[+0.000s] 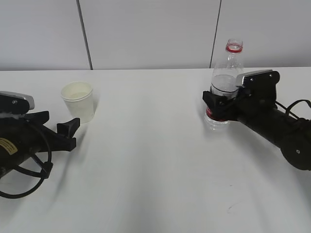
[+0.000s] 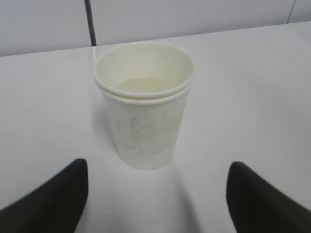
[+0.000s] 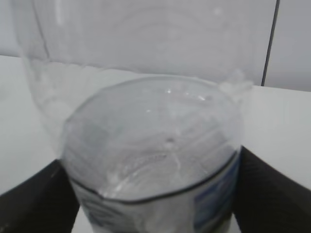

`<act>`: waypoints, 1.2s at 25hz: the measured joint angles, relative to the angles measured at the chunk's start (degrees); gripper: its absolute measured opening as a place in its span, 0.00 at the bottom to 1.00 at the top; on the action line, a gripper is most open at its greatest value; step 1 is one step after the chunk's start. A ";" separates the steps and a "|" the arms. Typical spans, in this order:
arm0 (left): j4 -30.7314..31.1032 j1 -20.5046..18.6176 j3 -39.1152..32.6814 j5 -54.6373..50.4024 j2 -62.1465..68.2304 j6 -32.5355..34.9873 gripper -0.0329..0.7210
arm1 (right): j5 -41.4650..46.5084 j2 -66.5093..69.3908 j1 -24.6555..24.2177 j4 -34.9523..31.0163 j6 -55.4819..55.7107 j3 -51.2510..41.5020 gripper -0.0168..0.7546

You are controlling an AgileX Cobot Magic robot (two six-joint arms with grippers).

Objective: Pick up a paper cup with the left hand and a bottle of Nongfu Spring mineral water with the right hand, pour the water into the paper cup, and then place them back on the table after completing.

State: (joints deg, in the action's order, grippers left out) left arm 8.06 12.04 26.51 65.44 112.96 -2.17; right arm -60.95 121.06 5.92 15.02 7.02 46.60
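One cup (image 1: 77, 101), one bottle (image 1: 225, 82), two arms.

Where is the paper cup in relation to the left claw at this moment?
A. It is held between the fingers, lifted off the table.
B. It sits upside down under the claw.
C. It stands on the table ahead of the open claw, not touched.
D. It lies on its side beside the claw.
C: the cup stands upright on the table, and the left claw is open with both fingers short of it.
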 joint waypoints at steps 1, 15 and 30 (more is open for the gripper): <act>0.00 0.00 0.00 0.00 0.00 0.00 0.76 | 0.00 -0.26 0.00 0.00 0.00 -0.59 0.87; 0.02 0.00 0.00 0.00 0.00 0.00 0.76 | -1.29 -6.34 0.00 -3.95 0.00 -9.29 0.85; 0.71 0.00 -4.59 -0.06 -3.32 -0.19 0.76 | 2.48 -19.11 0.00 -3.95 0.00 -18.22 0.84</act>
State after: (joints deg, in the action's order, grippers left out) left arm 8.77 12.04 21.92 65.37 109.64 -2.36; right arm -58.47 101.95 5.92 11.08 7.02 28.37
